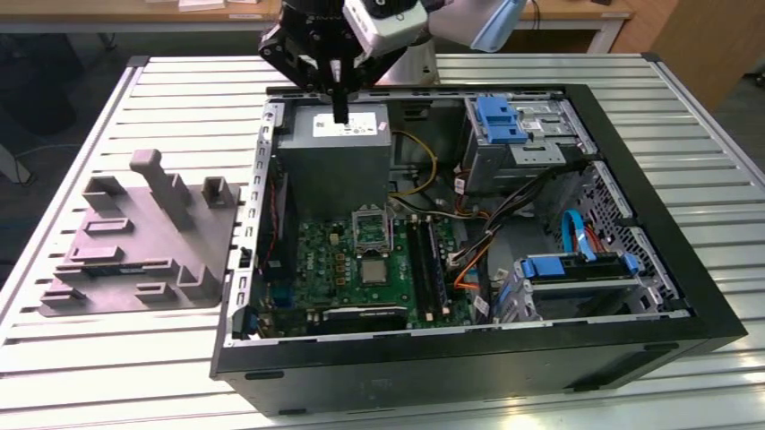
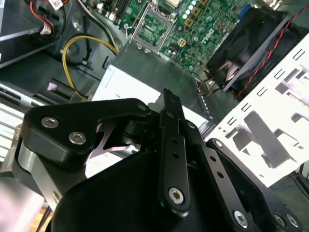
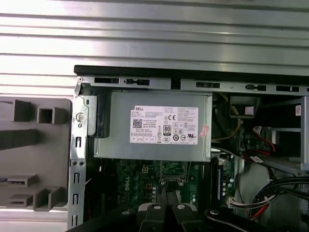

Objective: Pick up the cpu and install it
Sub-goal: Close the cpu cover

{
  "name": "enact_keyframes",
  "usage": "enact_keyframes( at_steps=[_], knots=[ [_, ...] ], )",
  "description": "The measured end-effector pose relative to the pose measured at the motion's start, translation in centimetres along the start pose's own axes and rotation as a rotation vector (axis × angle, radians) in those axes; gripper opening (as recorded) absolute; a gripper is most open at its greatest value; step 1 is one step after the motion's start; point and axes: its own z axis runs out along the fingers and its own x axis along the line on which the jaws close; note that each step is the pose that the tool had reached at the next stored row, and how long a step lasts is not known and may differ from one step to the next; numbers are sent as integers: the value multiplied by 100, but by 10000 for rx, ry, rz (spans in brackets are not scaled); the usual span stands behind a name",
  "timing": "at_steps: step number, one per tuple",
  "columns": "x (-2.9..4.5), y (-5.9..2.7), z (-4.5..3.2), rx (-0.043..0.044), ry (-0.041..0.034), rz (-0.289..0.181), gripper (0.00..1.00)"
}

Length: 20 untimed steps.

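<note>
The cpu (image 1: 374, 269) lies as a small pale square on the green motherboard (image 1: 340, 273), just in front of the silver socket frame (image 1: 371, 224) with its dark centre. My gripper (image 1: 340, 115) hangs over the far end of the open computer case, above the grey power supply box (image 1: 340, 157) with a white label. Its black fingers are pressed together with nothing between them. In both wrist views the gripper (image 2: 169, 96) (image 3: 167, 193) points down at the power supply box.
The black case (image 1: 478, 358) rests on a slatted metal table (image 1: 120, 367). Drive cages with blue tabs (image 1: 502, 121), cable bundles (image 1: 514, 215) and a fan (image 2: 241, 46) crowd the inside. A grey moulded fixture (image 1: 138, 242) stands on the exterior view's left.
</note>
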Motion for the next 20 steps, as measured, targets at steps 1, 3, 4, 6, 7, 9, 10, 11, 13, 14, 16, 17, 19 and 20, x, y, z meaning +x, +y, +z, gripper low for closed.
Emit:
enact_keyframes(
  at_steps=[1, 3, 4, 6, 7, 9, 10, 11, 13, 14, 16, 17, 19, 20],
  knots=[
    [-2, -16, 2, 0, 0, 0, 11],
    [-9, -45, 9, 0, 0, 0, 11],
    [-14, -60, 15, 0, 0, 0, 11],
    [-34, -76, 36, -3, -1, -4, 11],
    [-52, -78, 47, 0, 1, -17, 11],
    [-89, -80, 77, -1, 3, -72, 11],
    [-103, -81, 93, -1, 5, -122, 11],
    [-111, -81, 107, -4, 8, -203, 11],
    [-116, -82, 131, -10, 18, -430, 11],
    [-117, -83, 142, -12, 24, -560, 11],
    [-118, -85, 163, -11, 31, -718, 11],
    [-120, -91, 170, -9, 34, -742, 11],
    [-125, -107, 183, -7, 35, -758, 11],
    [-127, -119, 190, -7, 35, -764, 11]
  ],
)
